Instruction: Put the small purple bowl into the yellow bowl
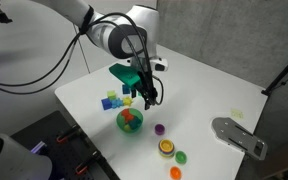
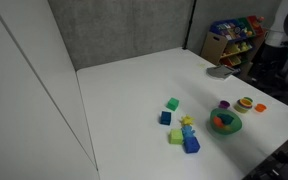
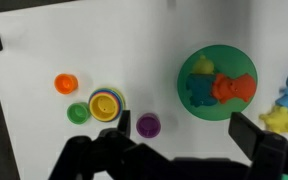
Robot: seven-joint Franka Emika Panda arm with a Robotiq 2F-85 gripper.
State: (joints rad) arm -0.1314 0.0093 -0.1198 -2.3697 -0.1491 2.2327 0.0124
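The small purple bowl (image 3: pixel 148 125) stands upright on the white table, between the yellow bowl (image 3: pixel 106 104) and the big green bowl (image 3: pixel 219 56). It shows in both exterior views (image 1: pixel 159 129) (image 2: pixel 224 104). The yellow bowl (image 1: pixel 166 147) (image 2: pixel 245 103) sits close beside it, apart from it, with coloured rings around its edge. My gripper (image 3: pixel 184 128) is open and empty. It hovers above the table over the gap between the purple bowl and the big green bowl. In an exterior view the gripper (image 1: pixel 149 96) hangs above the green bowl.
The big green bowl (image 1: pixel 119 120) holds toy pieces. A small orange bowl (image 3: pixel 66 84) and a small green bowl (image 3: pixel 78 113) stand beside the yellow one. Coloured blocks (image 2: pixel 189 138) lie past the big bowl. A grey metal part (image 1: pixel 239 135) lies near the table's edge.
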